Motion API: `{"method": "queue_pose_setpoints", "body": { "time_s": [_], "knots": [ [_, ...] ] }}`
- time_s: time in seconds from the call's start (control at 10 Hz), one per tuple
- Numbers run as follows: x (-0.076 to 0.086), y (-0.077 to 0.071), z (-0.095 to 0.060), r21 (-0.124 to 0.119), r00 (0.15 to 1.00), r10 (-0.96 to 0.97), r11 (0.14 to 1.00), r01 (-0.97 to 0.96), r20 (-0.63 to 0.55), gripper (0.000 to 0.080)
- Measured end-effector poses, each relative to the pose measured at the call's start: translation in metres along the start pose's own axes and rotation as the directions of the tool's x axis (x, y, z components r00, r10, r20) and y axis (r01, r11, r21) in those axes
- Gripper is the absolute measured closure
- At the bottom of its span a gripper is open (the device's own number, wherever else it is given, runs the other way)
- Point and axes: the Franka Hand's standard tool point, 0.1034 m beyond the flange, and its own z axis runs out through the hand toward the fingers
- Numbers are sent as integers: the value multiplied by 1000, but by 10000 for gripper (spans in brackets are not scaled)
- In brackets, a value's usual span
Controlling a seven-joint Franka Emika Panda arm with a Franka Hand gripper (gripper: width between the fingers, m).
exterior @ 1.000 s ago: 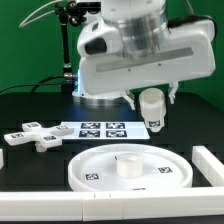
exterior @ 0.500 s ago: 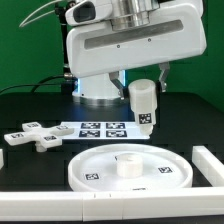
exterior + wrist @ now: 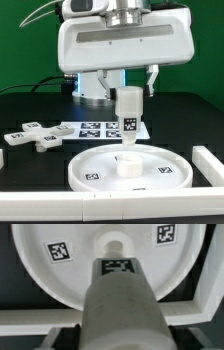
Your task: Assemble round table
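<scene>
Cross-shaped foot [image 3: 30, 136]: flat on the dark table [image 3: 30, 105], far at the exterior view's left, well apart from the disc top. Small square markers face up on its arms.

Marker board [image 3: 100, 129]: flat on the table between the foot and the leg as the exterior view shows them, just behind the disc top. Printed tags face up.

Gripper [image 3: 130, 88]: under the arm's broad white body, clamped on the upper end of the leg, with a pale finger [image 3: 151, 78] at either side.

Leg [image 3: 128, 118]: short white cylinder, held upright, with a square marker on the side facing the exterior camera. Fills the foreground of the wrist view [image 3: 120, 303], its marker pointing toward the middle of the disc top.

Leg's lower end: over the middle of the disc top and seemingly clear of the hub, though neither view shows plainly whether there is a gap.

Disc top [image 3: 160, 180]: large, white and rimmed, flat on the table in front of the marker board and directly below the leg. Markers show on its inner face in the wrist view [image 3: 40, 274].

Hub [image 3: 128, 166]: low round boss at the centre of the disc top, in line with the leg in the wrist view [image 3: 117, 246].

Edge bars: one long white bar [image 3: 100, 207] along the front, near the rim of the disc top, and another [image 3: 206, 166] at the exterior view's right, beside it.
</scene>
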Motion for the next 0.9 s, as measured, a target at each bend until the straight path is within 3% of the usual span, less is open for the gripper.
{"method": "queue_pose_setpoints", "body": {
  "time_s": [0.9],
  "knots": [
    [0, -3, 17, 5, 1000, -23, 1000, 23, 18, 390]
  ]
}}
